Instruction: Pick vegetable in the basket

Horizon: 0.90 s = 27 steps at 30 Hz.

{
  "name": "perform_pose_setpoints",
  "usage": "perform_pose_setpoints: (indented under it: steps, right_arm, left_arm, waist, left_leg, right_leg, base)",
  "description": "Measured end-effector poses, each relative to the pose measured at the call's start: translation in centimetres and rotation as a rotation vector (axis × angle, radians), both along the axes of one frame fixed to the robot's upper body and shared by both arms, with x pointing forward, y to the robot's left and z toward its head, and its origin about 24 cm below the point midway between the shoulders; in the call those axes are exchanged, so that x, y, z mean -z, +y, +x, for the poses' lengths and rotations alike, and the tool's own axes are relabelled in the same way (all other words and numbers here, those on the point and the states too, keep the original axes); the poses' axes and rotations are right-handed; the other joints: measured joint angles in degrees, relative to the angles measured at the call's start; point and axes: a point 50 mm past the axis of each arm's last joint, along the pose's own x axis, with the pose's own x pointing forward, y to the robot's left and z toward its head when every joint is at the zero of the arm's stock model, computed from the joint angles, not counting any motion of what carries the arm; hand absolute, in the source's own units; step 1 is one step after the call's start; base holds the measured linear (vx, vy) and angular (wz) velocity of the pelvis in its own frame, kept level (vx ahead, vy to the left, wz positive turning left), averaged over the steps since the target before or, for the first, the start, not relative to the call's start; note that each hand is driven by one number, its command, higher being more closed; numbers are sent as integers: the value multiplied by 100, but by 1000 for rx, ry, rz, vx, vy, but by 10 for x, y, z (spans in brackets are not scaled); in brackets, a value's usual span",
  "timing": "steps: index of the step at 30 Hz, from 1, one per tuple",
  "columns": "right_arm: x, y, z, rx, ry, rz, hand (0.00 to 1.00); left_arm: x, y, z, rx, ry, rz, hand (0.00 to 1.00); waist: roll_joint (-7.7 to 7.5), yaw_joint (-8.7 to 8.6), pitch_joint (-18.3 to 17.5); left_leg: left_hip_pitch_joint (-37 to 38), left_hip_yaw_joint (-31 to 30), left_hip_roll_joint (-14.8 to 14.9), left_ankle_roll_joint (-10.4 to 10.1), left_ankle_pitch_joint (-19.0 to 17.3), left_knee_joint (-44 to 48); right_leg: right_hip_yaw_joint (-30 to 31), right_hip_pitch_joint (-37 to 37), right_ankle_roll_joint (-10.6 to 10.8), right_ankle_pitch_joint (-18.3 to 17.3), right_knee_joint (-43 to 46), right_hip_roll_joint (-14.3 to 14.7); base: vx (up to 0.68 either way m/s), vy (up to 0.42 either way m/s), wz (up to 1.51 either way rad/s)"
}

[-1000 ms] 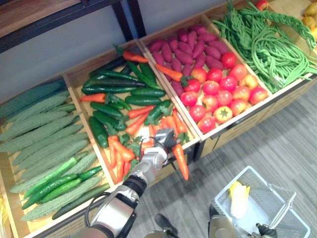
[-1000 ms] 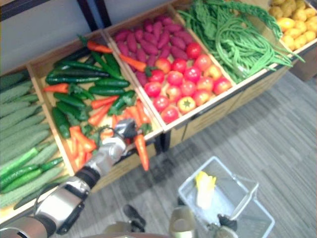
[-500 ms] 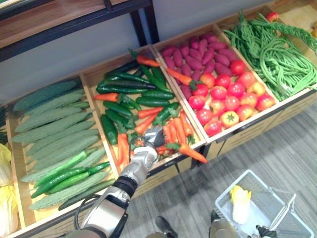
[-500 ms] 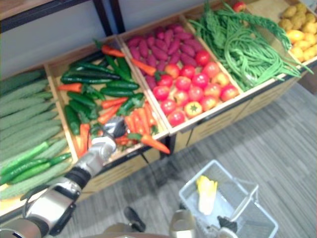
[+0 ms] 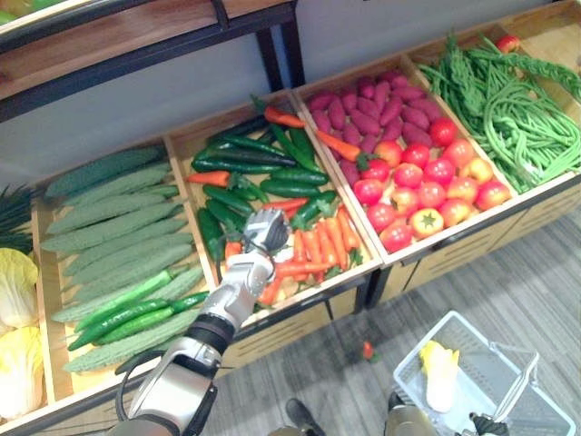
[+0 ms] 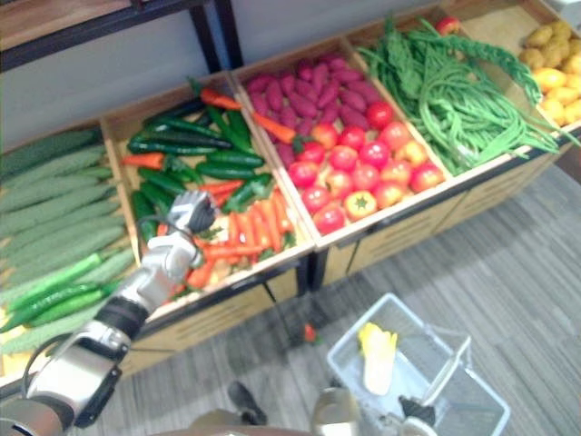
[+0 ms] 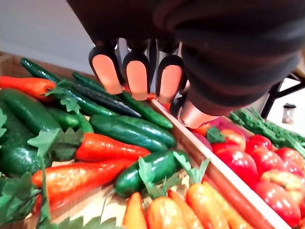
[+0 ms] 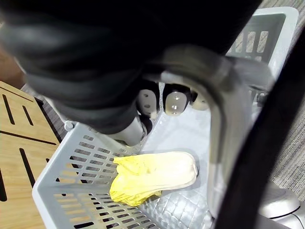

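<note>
My left hand [image 5: 263,232] hovers over the front of the wooden crate [image 5: 292,318] of carrots [image 5: 315,243] and dark cucumbers [image 5: 245,168]. In the left wrist view its fingers [image 7: 136,76] are curled toward the thumb with nothing in them. A small orange-red piece [image 5: 367,350] lies on the floor below the crate. The grey plastic basket [image 5: 424,341] hangs at the lower right with a yellow leafy vegetable [image 5: 438,368] inside. My right hand [image 8: 174,102] is curled round the basket's metal handle [image 8: 224,109].
Bitter gourds [image 5: 109,236] fill the crate to the left, with pale cabbages [image 5: 14,291] beyond. To the right are tomatoes [image 5: 427,182], purple sweet potatoes [image 5: 372,100] and green beans [image 5: 517,109]. A dark shelf [image 5: 136,45] runs above. Grey floor [image 5: 508,272] lies in front.
The camera has shifted. My left hand held a carrot out over the crate's front edge; the carrot has left it, and the hand has drawn back over the crate. An orange-red piece now lies on the floor.
</note>
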Motion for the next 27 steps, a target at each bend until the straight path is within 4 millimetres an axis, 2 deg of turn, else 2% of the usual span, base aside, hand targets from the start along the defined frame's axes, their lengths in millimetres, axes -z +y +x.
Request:
perform_pose_setpoints:
  steps: [5, 7, 15, 18, 22, 25, 27]
  right_arm:
    - [1, 0, -5, 6, 15, 1, 100]
    - [2, 0, -7, 9, 21, 2, 100]
    - [3, -2, -14, 29, 33, 4, 100]
    - [3, -2, -17, 32, 39, 4, 100]
    - [3, -2, -18, 20, 44, 1, 100]
    - [2, -2, -15, -13, 41, -9, 100]
    - [1, -4, -13, -41, 41, -21, 100]
  left_arm:
    - [-11, -1, 0, 6, -42, -47, 100]
    - [-19, -7, 0, 32, -79, -64, 100]
    - [-52, -30, -8, 147, -237, -100, 100]
    - [-62, -48, -16, 248, -286, -125, 100]
    - [-74, -90, -41, 492, -345, -131, 100]
    - [-75, -116, -62, 673, -343, -141, 100]
    - [-74, -122, -68, 731, -327, -138, 100]
  waist:
    - [6, 14, -124]
    - [4, 15, -241]
    - [4, 17, -270]
    - [10, 21, -301]
    - [7, 19, -384]
    - [12, 13, -409]
    - [18, -4, -420]
  left_leg:
    - [-35, -29, -1, 9, 11, -13]
    - [-155, -60, -5, 41, 54, 0]
    - [-157, -133, -7, 70, 95, 1]
    - [-163, -143, -11, 87, 107, -1]
    - [-164, -142, -17, 90, 108, -31]
    - [-174, -125, -20, 91, 108, -34]
    - [-174, -111, -18, 91, 107, -34]
  right_leg:
    - [-26, -7, 0, 0, 0, -1]
    - [-27, -114, -17, 11, 8, -1]
    - [-27, -97, -53, 37, 20, 7]
    - [-24, -101, -63, 47, 21, 6]
    - [3, -117, -62, 50, 20, 5]
    - [31, -188, -61, 50, 20, 3]
    - [43, -197, -60, 52, 16, 4]
  base:
    - [-4, 1, 2]
    - [14, 4, 7]
    - [0, 2, 2]
    - [0, 0, 0]
    - [0, 0, 0]
    - [-13, 8, -6]
    - [12, 4, -9]
